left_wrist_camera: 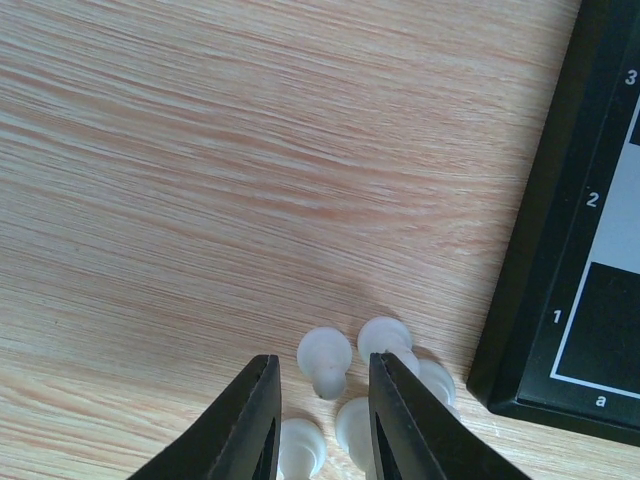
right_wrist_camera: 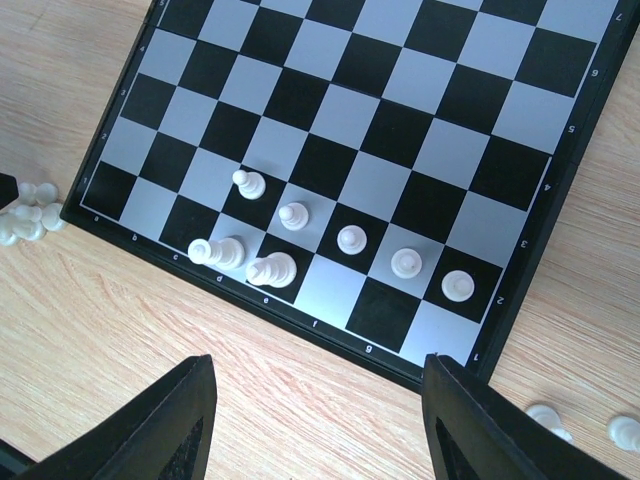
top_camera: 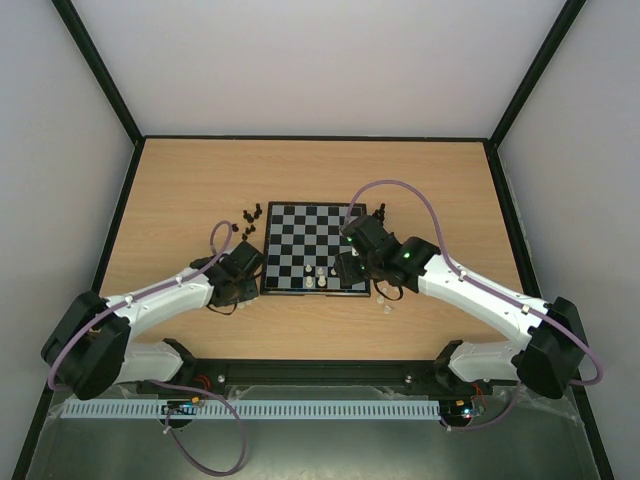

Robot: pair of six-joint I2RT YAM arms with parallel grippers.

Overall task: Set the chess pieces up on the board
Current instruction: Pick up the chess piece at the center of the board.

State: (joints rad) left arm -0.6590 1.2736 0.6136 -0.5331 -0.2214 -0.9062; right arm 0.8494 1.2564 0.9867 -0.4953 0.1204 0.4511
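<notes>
Right wrist view: the board [right_wrist_camera: 400,130] lies flat on the wooden table [right_wrist_camera: 120,330], with five pale pawns [right_wrist_camera: 351,239] in a row on its second rank and two taller pale pieces [right_wrist_camera: 272,269] on the first rank just beside them. The right gripper [right_wrist_camera: 318,375] hangs above the board's near edge, fingers spread wide around nothing. By the board's near-left corner the left gripper [left_wrist_camera: 322,372] is parted narrowly over loose pale pawns [left_wrist_camera: 385,335] lying on the table, gripping none, while black pieces [top_camera: 248,222] sit off the far-left corner.
</notes>
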